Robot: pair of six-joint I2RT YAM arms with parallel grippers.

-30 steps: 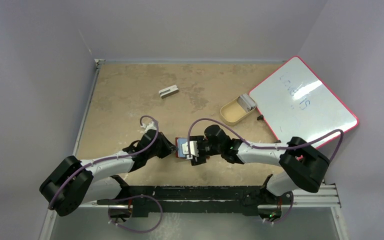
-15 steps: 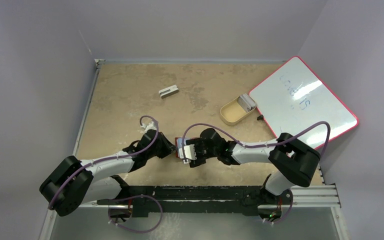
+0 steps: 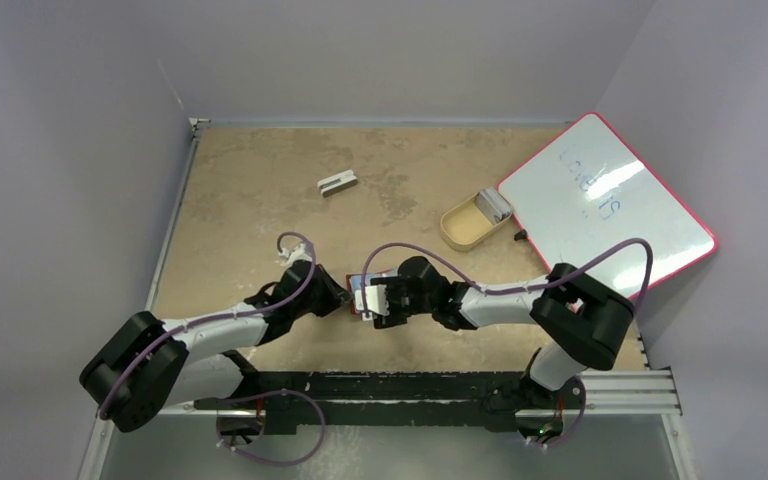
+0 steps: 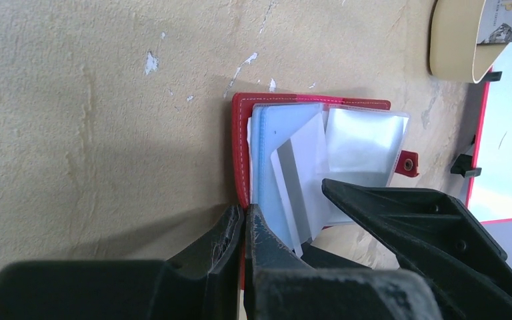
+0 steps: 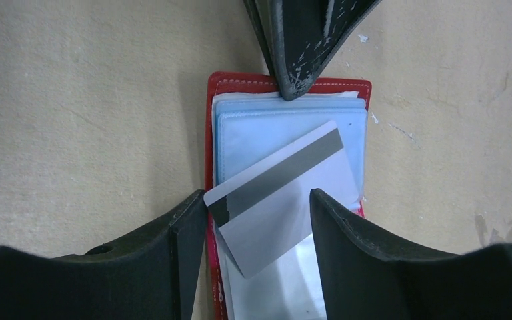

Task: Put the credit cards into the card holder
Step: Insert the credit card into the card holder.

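Tan scuffed table (image 3: 250, 190) carries the red card holder (image 5: 221, 85), open with its clear sleeves up, near the arm bases. One grey striped card (image 5: 273, 200) lies tilted across the sleeves, not yet in a pocket. Within the last second the right gripper (image 5: 257, 195) came slightly left and its jaws narrowed, so insertion seems under way. They stand on both sides of the card; whether they pinch it I cannot tell. The left gripper (image 5: 292, 73), closed, presses the holder's edge.
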